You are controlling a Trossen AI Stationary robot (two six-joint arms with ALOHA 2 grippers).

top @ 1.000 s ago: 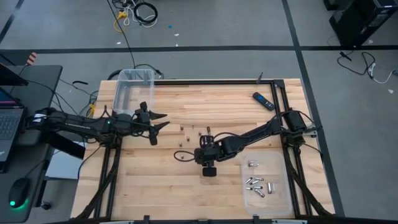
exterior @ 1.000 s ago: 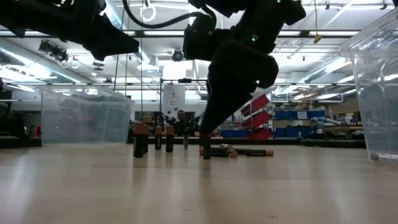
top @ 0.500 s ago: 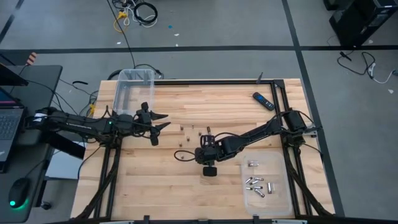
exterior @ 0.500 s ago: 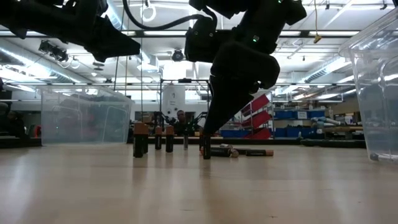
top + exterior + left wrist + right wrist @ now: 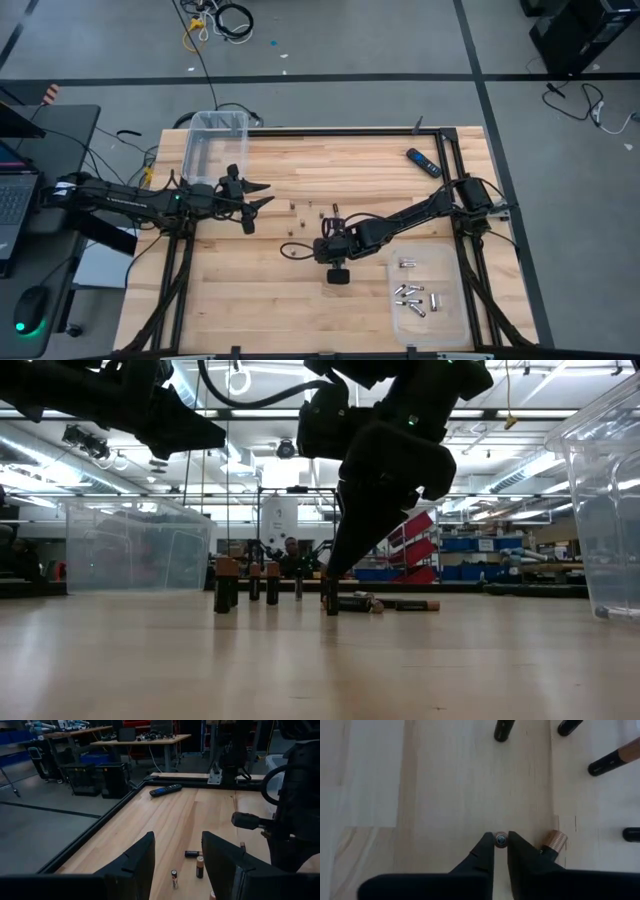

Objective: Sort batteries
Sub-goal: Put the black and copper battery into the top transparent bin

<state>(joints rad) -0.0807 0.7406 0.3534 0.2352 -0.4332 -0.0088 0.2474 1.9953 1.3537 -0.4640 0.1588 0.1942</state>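
Between the right gripper's [image 5: 500, 841] fingertips, one upright battery [image 5: 500, 839] is pinched at its top, seen end-on from the wrist; the jaws are drawn in narrow around it, and it appears to stand on the table [image 5: 300, 300] rather than to be lifted. Just beside the jaws, a copper-topped cell [image 5: 554, 840] is seen, and farther ahead of them several dark cells [image 5: 504, 730] are scattered on the wood. From the low view, the same cluster is shown as a few upright cells [image 5: 224, 588] to one side of the closed fingers and a couple lying flat [image 5: 352, 603] behind them.

Well behind the right jaws, near the table's corner, a shallow clear tray [image 5: 452, 318] is seen with a handful of silvery batteries [image 5: 408, 294] already laid in it. That part of the sort is judged done. Roughly as many cells are left loose at mid-table, so the work is reckoned about half finished.

Ahead of the left gripper [image 5: 252, 199], whose jaws are held apart and empty above the table, more loose cells [image 5: 199, 866] are visible. A deep clear bin [image 5: 213, 145] beside that arm is not seen to contain anything; its share is judged not yet begun.
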